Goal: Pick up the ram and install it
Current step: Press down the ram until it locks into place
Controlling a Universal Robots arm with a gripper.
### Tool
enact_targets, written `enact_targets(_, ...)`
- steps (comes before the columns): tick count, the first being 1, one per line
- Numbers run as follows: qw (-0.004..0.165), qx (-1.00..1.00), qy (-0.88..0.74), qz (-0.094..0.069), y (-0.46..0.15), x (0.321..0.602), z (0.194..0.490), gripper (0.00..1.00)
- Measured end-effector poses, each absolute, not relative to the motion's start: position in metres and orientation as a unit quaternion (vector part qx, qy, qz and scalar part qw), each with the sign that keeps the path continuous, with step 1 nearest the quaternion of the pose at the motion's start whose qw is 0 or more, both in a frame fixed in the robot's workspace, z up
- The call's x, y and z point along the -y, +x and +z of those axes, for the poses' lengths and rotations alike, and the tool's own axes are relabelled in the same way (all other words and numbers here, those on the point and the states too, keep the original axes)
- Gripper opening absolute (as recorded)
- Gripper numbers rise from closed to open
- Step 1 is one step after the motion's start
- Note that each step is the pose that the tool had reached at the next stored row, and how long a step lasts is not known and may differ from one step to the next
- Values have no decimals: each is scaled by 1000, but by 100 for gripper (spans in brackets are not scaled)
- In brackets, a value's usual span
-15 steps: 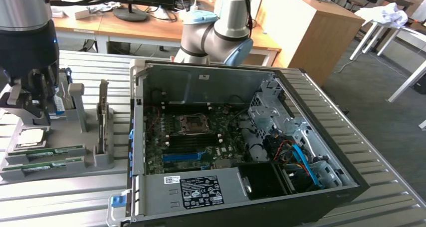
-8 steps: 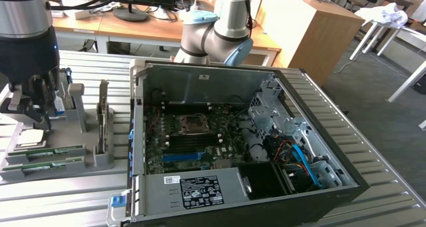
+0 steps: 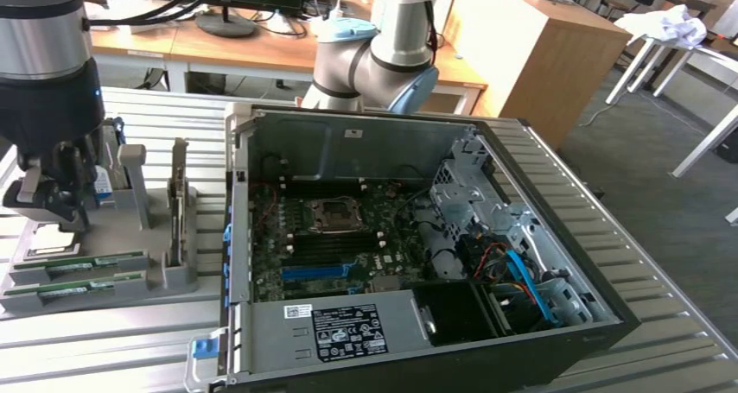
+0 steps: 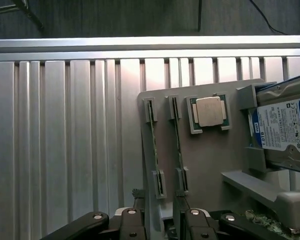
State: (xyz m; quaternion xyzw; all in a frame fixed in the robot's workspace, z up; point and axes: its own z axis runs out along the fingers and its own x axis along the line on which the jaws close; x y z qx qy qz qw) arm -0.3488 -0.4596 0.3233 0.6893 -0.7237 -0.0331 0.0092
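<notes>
Two ram sticks (image 4: 154, 145) are sitting on edge in slots of the grey holder (image 4: 210, 160), untouched. We're hovering the gripper (image 4: 163, 223) right above that holder's end, jaws part open and gripping nothing.

Ribbed metal table (image 3: 150, 117) with grey parts holder (image 3: 173, 279), open computer case (image 3: 346, 142)

- Table (image 4: 65, 140): ribbed bare metal, dull sheen.
- Holder (image 4: 210, 165): matt grey plastic.
- Ram (image 3: 79, 264): green circuit board.
- Hard drive (image 4: 285, 125): metal, glossy label.
- Desk (image 3: 231, 52): pale wood.
</notes>
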Motion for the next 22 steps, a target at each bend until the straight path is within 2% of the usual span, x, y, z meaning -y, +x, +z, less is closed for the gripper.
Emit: enact_targets(22, 10, 701, 713, -33, -350, 459, 310, 36)
